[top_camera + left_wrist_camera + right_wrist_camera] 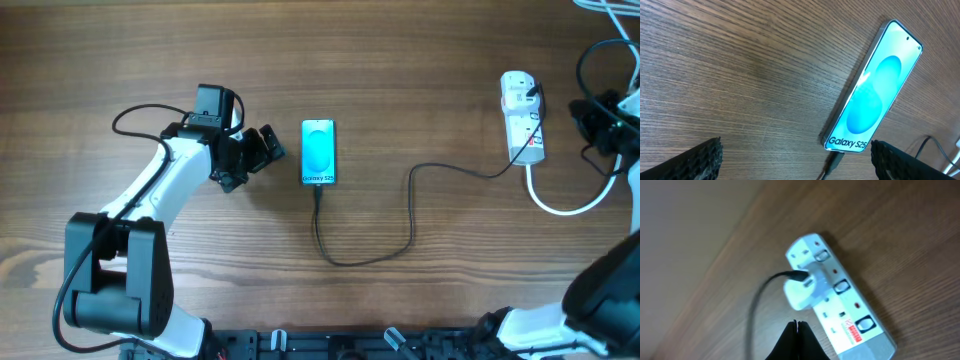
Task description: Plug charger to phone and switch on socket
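Right hand (797, 329), fingers pressed together and holding nothing, hovers just beside the socket (850, 305) at the right end of the desk (150, 60). Left hand (795, 155), fingers spread apart, waits beside the phone (318, 150), whose bottom edge already takes the charger (410, 215). Plugging looks done, so switching is the step in hand. Next, I judge, the closed tips must press the switch (840, 286) beside the plug (801, 289) squarely, without shoving the strip.

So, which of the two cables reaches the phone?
The thin black cable: it loops from the power strip to the bottom edge of the phone. The thick white cord leaves the strip and curves away to the right.
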